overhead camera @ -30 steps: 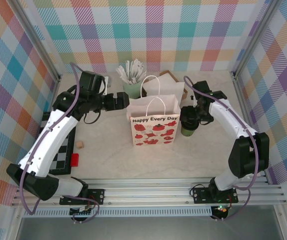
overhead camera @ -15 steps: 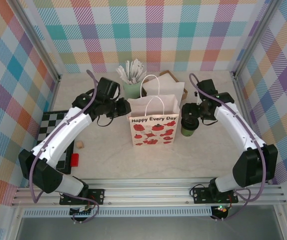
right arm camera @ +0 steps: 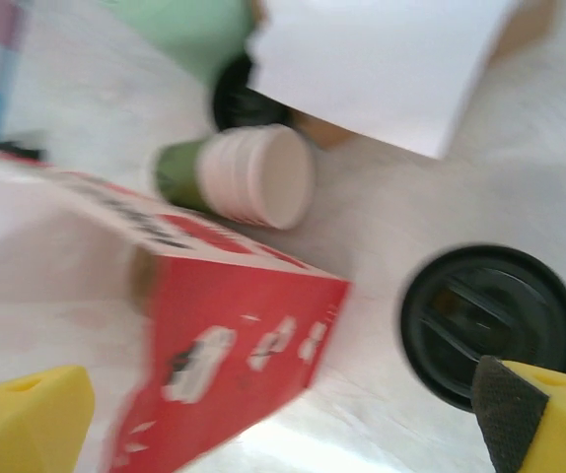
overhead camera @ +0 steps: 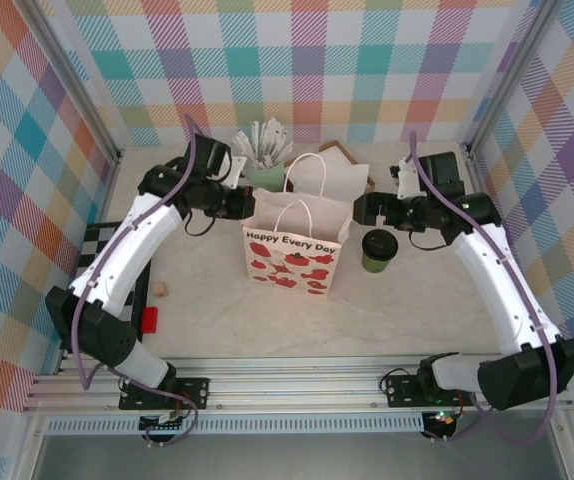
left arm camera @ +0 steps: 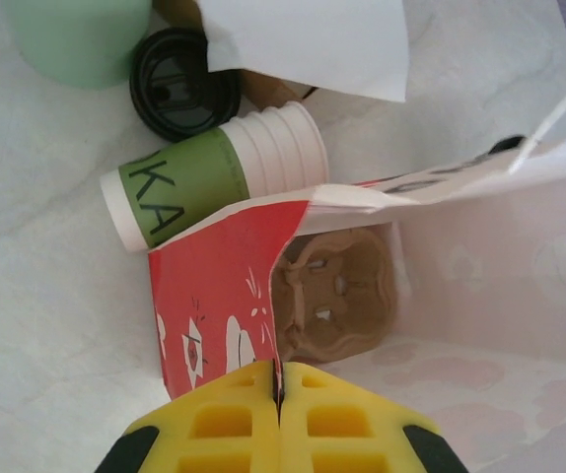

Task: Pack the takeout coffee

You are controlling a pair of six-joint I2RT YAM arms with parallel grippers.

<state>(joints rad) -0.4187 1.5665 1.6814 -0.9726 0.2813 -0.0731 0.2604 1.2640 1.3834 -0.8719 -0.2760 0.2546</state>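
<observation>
Right beside the red-printed white paper gift bag (overhead camera: 292, 262), standing upright: small dark green paper coffee cup with round black plastic lid (overhead camera: 378, 250). Lies just below the wide-spread, empty right gripper (overhead camera: 363, 208), off-centre toward one finger; well apart from the left gripper (left arm camera: 280, 379), pinched together on the bag's rim.

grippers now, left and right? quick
Left gripper: shut on the paper bag rim.
Right gripper: open, holding nothing, near the takeout coffee.

Our right wrist view is blurred; lower right, the lid of the takeout coffee (right arm camera: 485, 320) hides its body; the pale green cup (right arm camera: 189, 30) is cropped above.
</observation>
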